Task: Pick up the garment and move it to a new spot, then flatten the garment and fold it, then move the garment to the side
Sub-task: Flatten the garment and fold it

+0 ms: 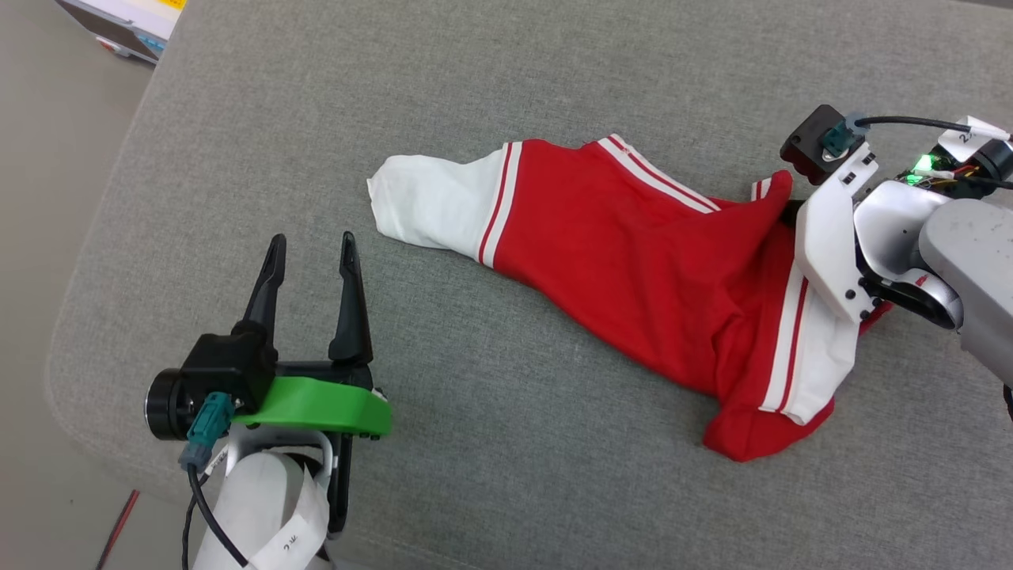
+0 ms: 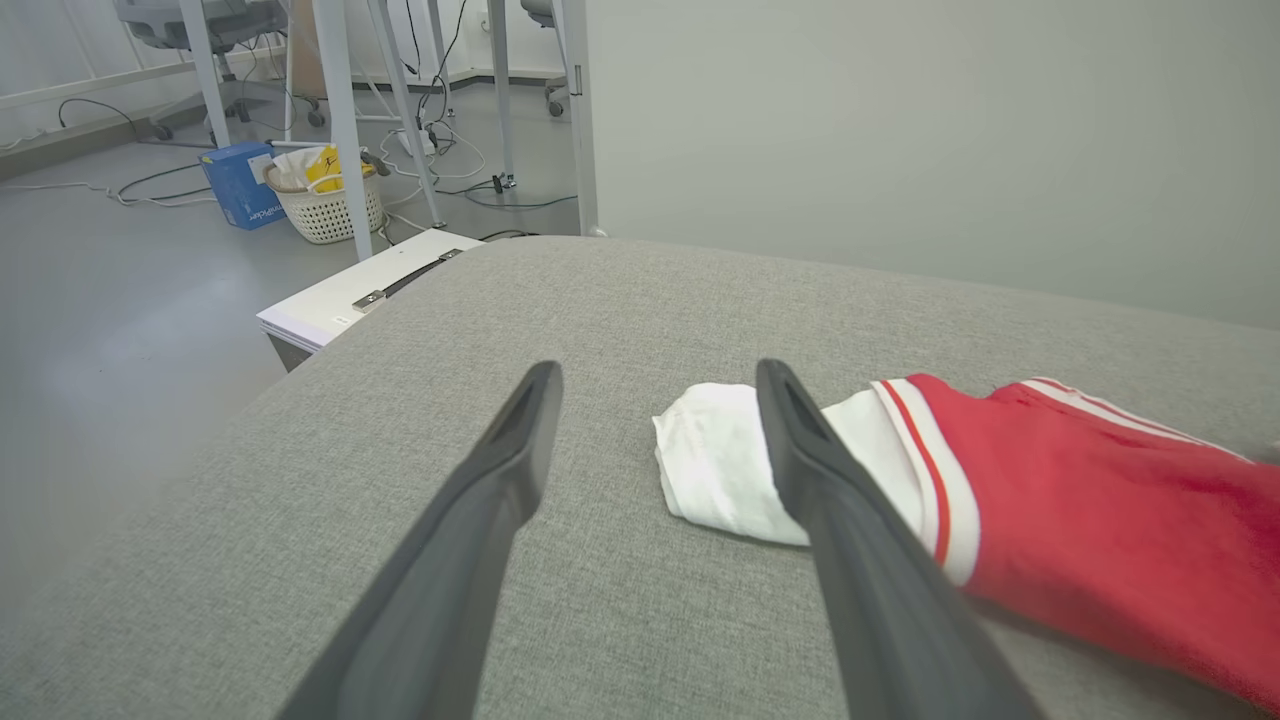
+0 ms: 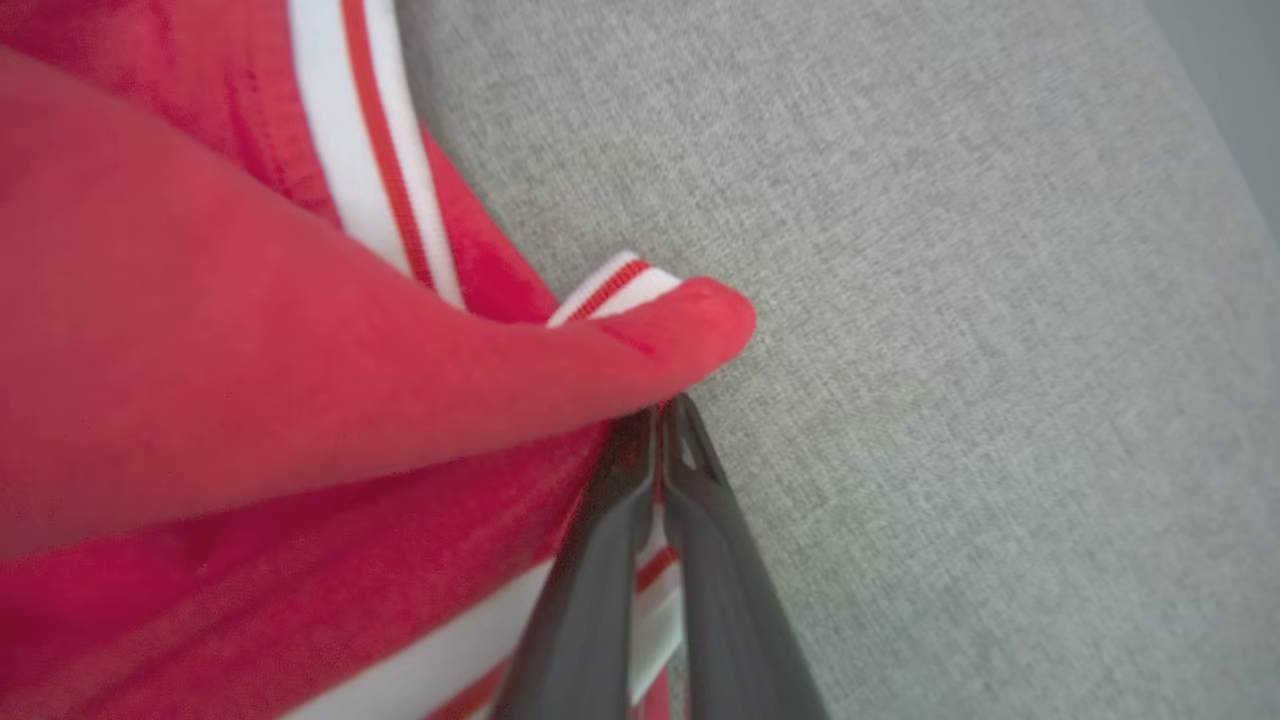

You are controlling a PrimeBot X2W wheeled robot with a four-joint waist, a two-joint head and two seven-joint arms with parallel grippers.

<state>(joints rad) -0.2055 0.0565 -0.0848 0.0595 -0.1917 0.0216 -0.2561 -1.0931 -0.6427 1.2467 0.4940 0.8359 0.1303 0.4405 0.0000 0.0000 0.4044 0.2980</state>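
Observation:
The garment (image 1: pixel 633 253), a red T-shirt with white sleeves and red-white striped trim, lies crumpled across the grey cushioned surface (image 1: pixel 506 95); its print is hidden. One white sleeve (image 1: pixel 427 202) points left, and that sleeve (image 2: pixel 720 465) lies just past my left gripper's right finger. My left gripper (image 1: pixel 313 249) hovers open and empty at the lower left, apart from the cloth. My right gripper (image 3: pixel 660 415) is shut on a red fold of the garment (image 3: pixel 300 380) at its right edge, trim lying beneath the fingers. In the head view its fingers are hidden behind the cloth and its white mount (image 1: pixel 831 245).
The surface's rounded edge runs down the left side, with floor beyond. A white box (image 2: pixel 350 290) stands by the far corner; a basket (image 2: pixel 325 205), a blue box (image 2: pixel 240 185) and table legs stand further off on the floor.

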